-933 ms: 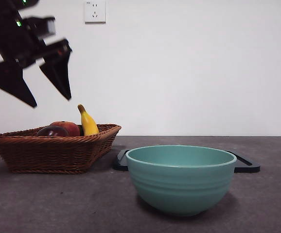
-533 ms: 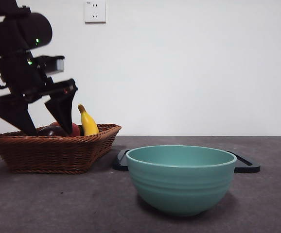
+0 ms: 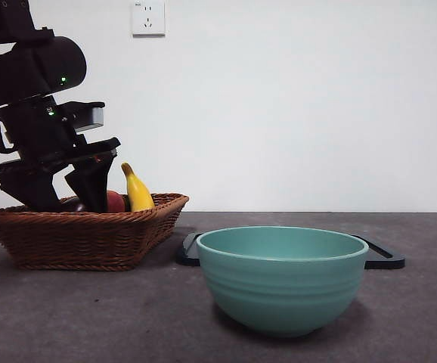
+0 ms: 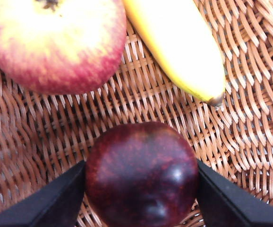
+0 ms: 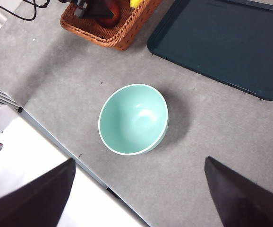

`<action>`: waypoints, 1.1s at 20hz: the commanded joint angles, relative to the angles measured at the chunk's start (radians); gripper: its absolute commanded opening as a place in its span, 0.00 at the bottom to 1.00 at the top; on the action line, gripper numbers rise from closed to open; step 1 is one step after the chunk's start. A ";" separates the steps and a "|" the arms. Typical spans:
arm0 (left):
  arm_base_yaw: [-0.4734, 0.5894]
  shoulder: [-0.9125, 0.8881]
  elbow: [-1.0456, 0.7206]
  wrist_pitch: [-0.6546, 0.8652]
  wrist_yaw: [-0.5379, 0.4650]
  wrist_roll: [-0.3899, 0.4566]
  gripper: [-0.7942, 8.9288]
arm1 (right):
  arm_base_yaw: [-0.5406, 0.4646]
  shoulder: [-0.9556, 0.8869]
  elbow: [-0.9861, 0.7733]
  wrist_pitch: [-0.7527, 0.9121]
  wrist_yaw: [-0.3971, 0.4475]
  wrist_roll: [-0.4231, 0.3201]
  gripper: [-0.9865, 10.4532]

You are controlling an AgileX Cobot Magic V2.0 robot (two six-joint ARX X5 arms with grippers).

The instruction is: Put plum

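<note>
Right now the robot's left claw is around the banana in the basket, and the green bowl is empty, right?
Not quite. The left gripper is around the plum, not the banana, which lies apart from it in the basket; the left wrist view shows this. The bowl is indeed empty.

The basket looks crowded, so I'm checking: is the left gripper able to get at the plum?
Yes. The left gripper is down in the basket with its jaws closed on the plum; the apple and banana lie clear of it.
</note>
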 commanded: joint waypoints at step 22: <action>-0.533 -0.331 0.042 -0.119 0.169 0.008 0.39 | 0.004 0.005 0.020 0.006 0.000 0.002 0.47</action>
